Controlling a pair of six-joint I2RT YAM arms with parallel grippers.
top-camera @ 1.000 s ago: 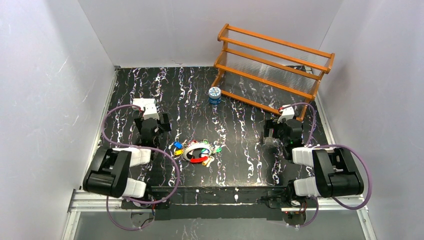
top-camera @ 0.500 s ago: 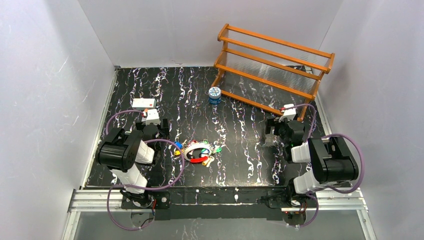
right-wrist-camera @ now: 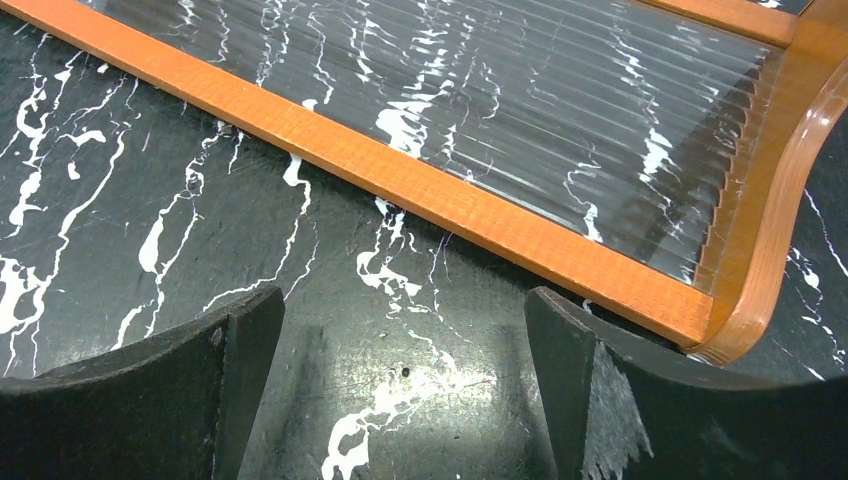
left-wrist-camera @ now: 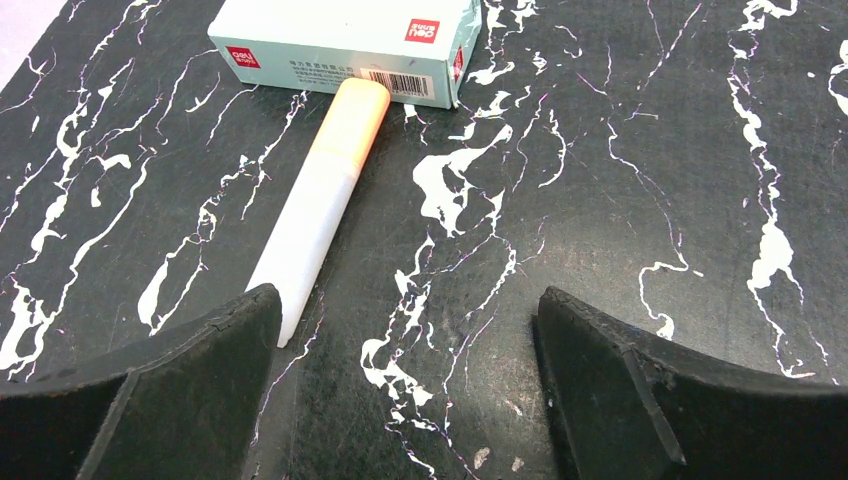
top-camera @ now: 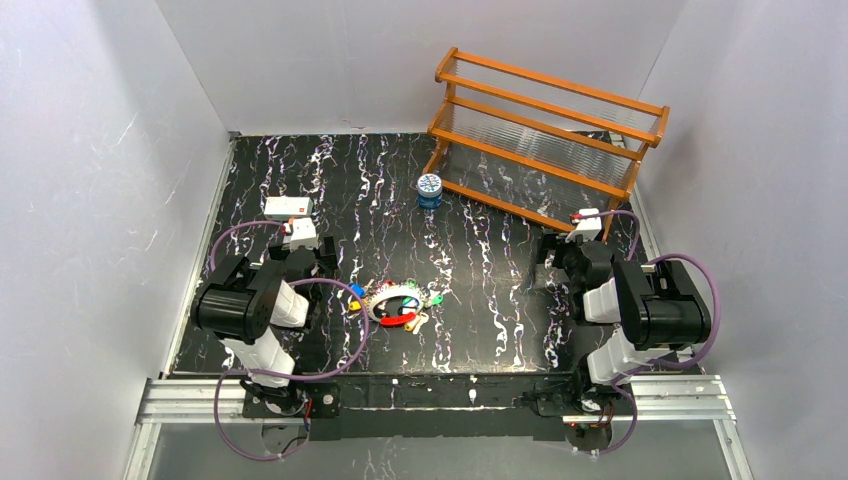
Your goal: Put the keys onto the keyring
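Observation:
The keys (top-camera: 397, 320), with blue, yellow, red and green heads, lie in a small heap at the table's near middle. The keyring (top-camera: 390, 301), a thick white ring, lies among them. I cannot tell which keys are threaded on it. My left gripper (top-camera: 303, 252) is open and empty, left of the heap and apart from it, pointing away. My right gripper (top-camera: 563, 252) is open and empty, far right of the heap, low over the table in front of the rack (right-wrist-camera: 405, 350). Neither wrist view shows the keys or the ring.
A white box (top-camera: 288, 207) and a white-and-orange pen (left-wrist-camera: 320, 200) lie just ahead of the left gripper. An orange wooden rack (top-camera: 545, 135) stands at the back right, its lower rail (right-wrist-camera: 450, 190) close to the right fingers. A small blue-and-white tin (top-camera: 429, 190) stands beside the rack.
Both elbows have swung inward. The left gripper came down slightly, uncovering more of the white box. The right gripper shifted slightly right towards the rack. The keys and ring have not moved.

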